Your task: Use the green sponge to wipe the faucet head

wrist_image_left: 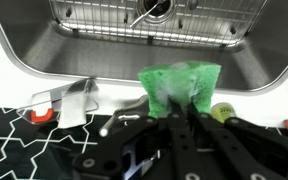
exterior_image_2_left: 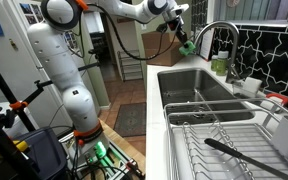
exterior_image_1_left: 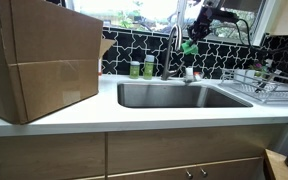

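Note:
My gripper point(exterior_image_1_left: 191, 40) is shut on the green sponge point(exterior_image_1_left: 189, 46), which hangs from the fingers high above the sink. In an exterior view the sponge point(exterior_image_2_left: 186, 46) is near the arched steel faucet point(exterior_image_2_left: 214, 32), beside its downward spout end point(exterior_image_2_left: 197, 55). In another exterior view the faucet point(exterior_image_1_left: 173, 45) rises just left of the sponge. In the wrist view the sponge point(wrist_image_left: 180, 82) is pinched between my fingers point(wrist_image_left: 180, 108), crumpled, with the sink basin behind it. Whether the sponge touches the spout end I cannot tell.
A large cardboard box point(exterior_image_1_left: 39, 55) stands on the counter. Small green-labelled bottles point(exterior_image_1_left: 142, 68) sit behind the steel sink point(exterior_image_1_left: 179, 95). A wire dish rack point(exterior_image_1_left: 269, 82) stands on the counter; it also shows in an exterior view point(exterior_image_2_left: 219, 140). The faucet's side lever point(wrist_image_left: 69, 100) shows in the wrist view.

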